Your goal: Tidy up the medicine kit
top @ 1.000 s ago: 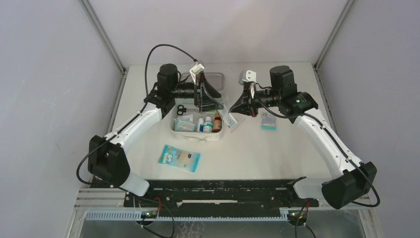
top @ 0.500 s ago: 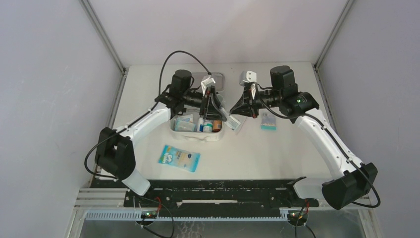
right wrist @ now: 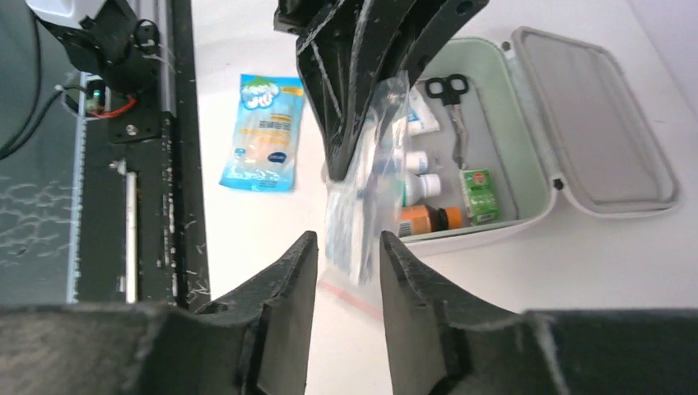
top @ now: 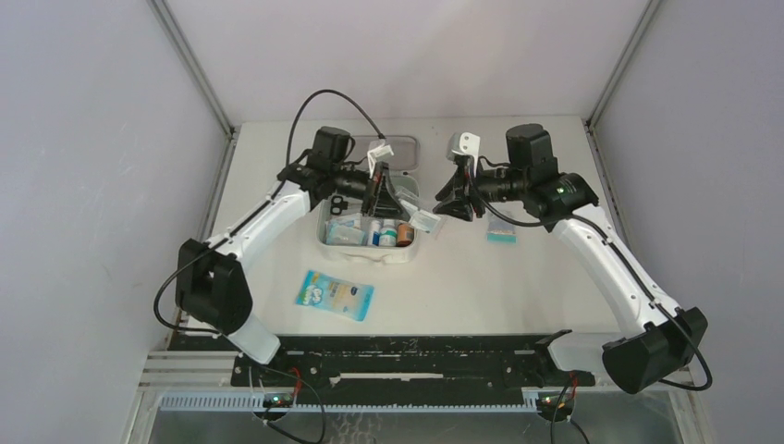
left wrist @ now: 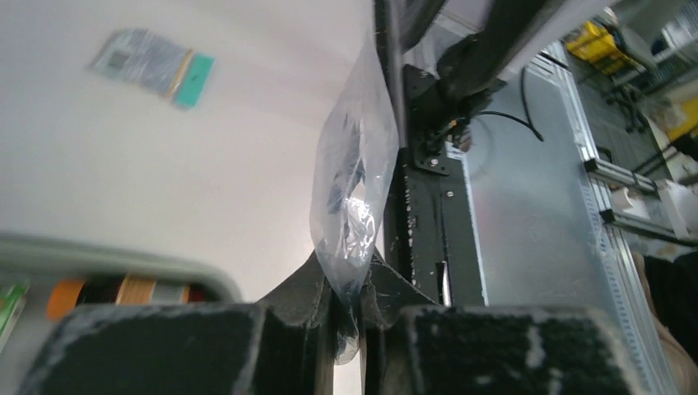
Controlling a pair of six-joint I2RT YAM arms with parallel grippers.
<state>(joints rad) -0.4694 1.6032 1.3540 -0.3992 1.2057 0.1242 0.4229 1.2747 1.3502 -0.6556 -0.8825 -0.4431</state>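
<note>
Medicine kit (top: 368,253): open, centre of white bench (top: 481,287). Clear bag (top: 422,220) above kit's right edge; left fingers (left wrist: 300,298) clenched on it, right fingers (right wrist: 288,280) parted round its end. Blue-white packet (top: 335,294) in front of kit; teal-edged sachet (top: 501,227) to kit's right. Pale walls (top: 416,55) encl. bench.

This looks like a robotics lab test cell. A white left arm (top: 263,220) and right arm (top: 606,259) are bolted to a black rail (top: 407,350) at the edge of a white counter (top: 481,287). Plain grey panels (top: 92,185) on aluminium posts (top: 189,65) box it in. A slotted cable duct (top: 370,403) runs along the front, and a cable (top: 324,91) loops in the open. The left wrist view shows sheet metal (left wrist: 518,239) and aluminium framing (left wrist: 613,173) beyond.
</note>
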